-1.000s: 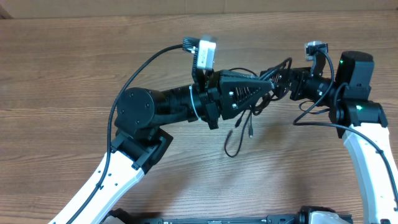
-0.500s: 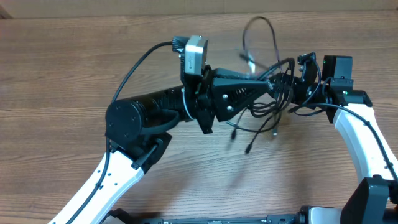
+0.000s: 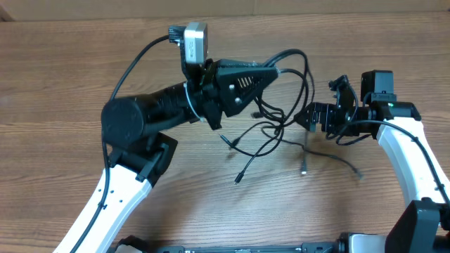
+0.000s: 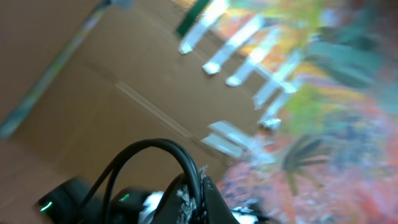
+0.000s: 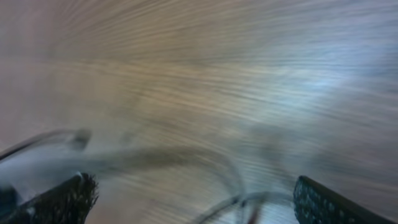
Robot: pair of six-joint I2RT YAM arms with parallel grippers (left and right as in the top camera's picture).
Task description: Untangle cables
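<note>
Several thin black cables (image 3: pixel 281 130) hang in a loose tangle from my left gripper (image 3: pixel 278 70), which is raised over the table's middle and shut on them. One loop arcs above its tip. Metal-tipped plug ends (image 3: pixel 238 179) hang spread out above the wood. In the left wrist view a cable loop (image 4: pixel 155 146) is pinched between the closed jaws of the left gripper (image 4: pixel 200 190). My right gripper (image 3: pixel 306 117) stands open just right of the hanging strands. The right wrist view is blurred, with the fingers (image 5: pixel 62 199) far apart and a faint cable (image 5: pixel 249 198) running between them.
The wooden table (image 3: pixel 63 84) runs under both arms. A thicker black arm cable (image 3: pixel 133 67) curves to the left wrist camera. Another loops beside the right arm (image 3: pixel 401 140). One loose cable end (image 3: pixel 357 171) hangs near the right arm.
My left gripper has risen and swung back to the left with the cables. The tangle has loosened, and plug ends now spread out above the table. The right gripper has dropped slightly towards the front.
</note>
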